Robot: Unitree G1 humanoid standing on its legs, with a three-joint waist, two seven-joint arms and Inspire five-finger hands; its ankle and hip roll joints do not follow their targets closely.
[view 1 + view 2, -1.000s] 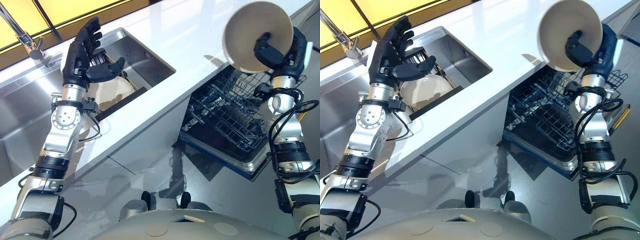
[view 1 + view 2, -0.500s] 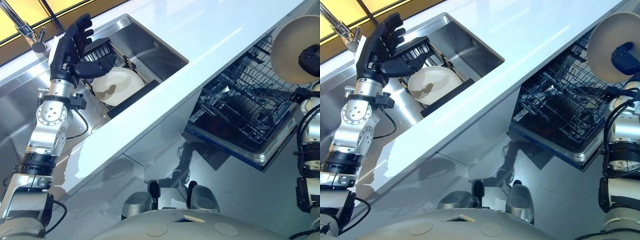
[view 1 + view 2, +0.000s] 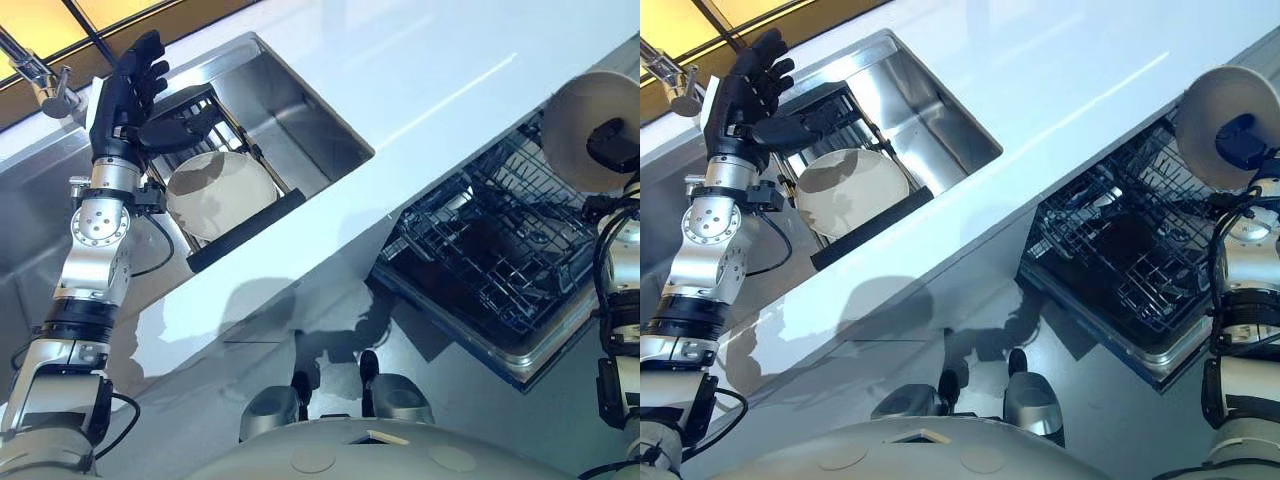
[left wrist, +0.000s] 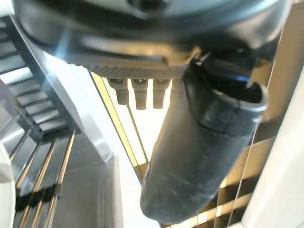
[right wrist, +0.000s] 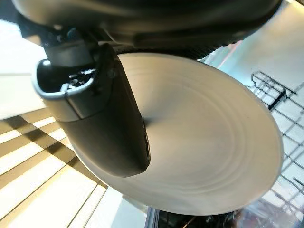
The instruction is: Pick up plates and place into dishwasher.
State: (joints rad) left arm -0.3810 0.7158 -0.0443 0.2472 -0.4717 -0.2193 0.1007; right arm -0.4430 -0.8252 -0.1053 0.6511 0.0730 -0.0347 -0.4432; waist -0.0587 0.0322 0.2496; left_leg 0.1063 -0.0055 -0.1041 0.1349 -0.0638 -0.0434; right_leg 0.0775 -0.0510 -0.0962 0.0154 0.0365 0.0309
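Left eye view: right hand (image 3: 612, 142) pinches 1 plate (image 3: 580, 120) above the open dishwasher rack (image 3: 500, 250); left hand (image 3: 135, 95), fingers straight, hovers beside the second plate (image 3: 220, 193) in the sink (image 3: 300, 110). Right wrist view: thumb (image 5: 102, 114) presses the plate's face

The sink (image 3: 300, 110) is brushed stainless steel with a dull sheen, and the faucet (image 3: 40, 80) beside it is polished metal. The countertop (image 3: 420, 60) is smooth, glossy white, throwing back soft reflections. A cream plate (image 3: 220, 193) in the sink looks like glazed ceramic, lying flat in a metal rack with black ends. The plate (image 5: 209, 147) in the right hand (image 3: 612, 143) is smooth, matt off-white with faint concentric rings. The dishwasher rack (image 3: 500, 250) is dark coated wire. The floor (image 3: 330, 320) is glossy grey
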